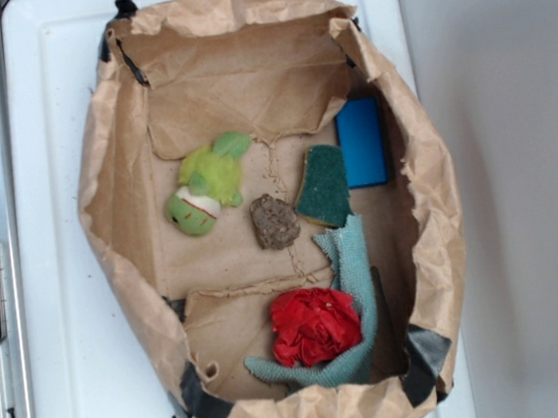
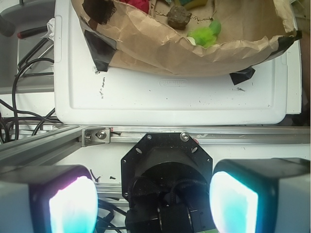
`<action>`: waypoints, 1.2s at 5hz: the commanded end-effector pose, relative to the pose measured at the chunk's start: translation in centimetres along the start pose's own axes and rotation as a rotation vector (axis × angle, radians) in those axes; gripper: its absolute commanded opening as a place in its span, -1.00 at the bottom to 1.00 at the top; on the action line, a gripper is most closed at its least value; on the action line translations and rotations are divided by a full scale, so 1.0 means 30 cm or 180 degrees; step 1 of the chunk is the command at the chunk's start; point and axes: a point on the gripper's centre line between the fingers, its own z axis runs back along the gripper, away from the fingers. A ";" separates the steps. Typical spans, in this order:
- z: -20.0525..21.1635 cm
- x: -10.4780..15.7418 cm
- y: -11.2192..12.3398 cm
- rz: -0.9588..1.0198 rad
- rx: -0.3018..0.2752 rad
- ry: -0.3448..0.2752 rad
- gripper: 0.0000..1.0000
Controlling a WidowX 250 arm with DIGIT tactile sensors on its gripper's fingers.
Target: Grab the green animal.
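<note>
green animal (image 2: 206, 35) far ahead, jaws apart (empty)

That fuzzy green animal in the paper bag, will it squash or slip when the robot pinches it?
The green animal looks like soft plush, so it will probably squash under the fingers rather than slip. It seems light for its size. Lying on the flat floor of the paper bag, its round head might roll slightly if nudged.

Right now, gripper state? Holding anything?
Gripper: open, holding nothing, back over the robot base, well short of the green animal in the paper bin.
</note>
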 end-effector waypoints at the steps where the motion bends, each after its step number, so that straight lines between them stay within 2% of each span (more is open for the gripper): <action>1: 0.000 0.000 0.000 0.0000 0.0000 0.0000 1.00; 2: -0.005 0.056 0.037 0.0296 0.0114 0.0051 1.00; 3: -0.050 0.194 0.081 0.0511 0.0220 0.0079 1.00; 4: -0.085 0.300 0.132 0.0505 0.0221 0.0066 1.00; 5: -0.105 0.388 0.198 0.0326 0.0242 -0.0107 1.00; 6: -0.127 0.450 0.238 -0.0071 0.0168 -0.0241 1.00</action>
